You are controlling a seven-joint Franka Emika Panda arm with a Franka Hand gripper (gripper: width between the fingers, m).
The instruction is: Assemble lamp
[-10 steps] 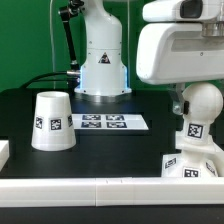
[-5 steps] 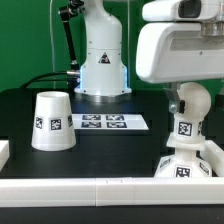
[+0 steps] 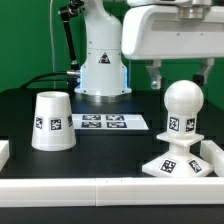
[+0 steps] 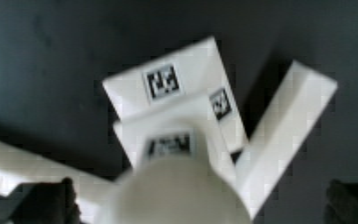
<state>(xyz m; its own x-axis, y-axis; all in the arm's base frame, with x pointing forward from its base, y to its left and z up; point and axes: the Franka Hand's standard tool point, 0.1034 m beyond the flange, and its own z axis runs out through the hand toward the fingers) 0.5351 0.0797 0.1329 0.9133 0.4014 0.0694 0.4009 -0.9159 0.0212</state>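
The round bulb (image 3: 182, 101) stands upright on the neck of the flat square base (image 3: 183, 165) at the exterior view's right, near the front rail. My gripper (image 3: 183, 78) hangs just above the bulb, open, one finger on each side and holding nothing. In the wrist view the bulb (image 4: 172, 185) fills the space between my dark fingertips (image 4: 44, 200), with the tagged base (image 4: 167, 80) below it; my gripper (image 4: 197, 205) is open there too. The truncated-cone shade (image 3: 52, 121) stands wide end down at the exterior view's left, far from my gripper.
The marker board (image 3: 105, 122) lies flat between the shade and the arm's pedestal (image 3: 102, 60). A white rail (image 3: 100, 186) runs along the table's front edge and turns beside the base, also showing in the wrist view (image 4: 291, 110).
My gripper has let go of the bulb and risen above it, shifting toward the exterior view's left. The bulb and base, partly hidden before, now show whole.
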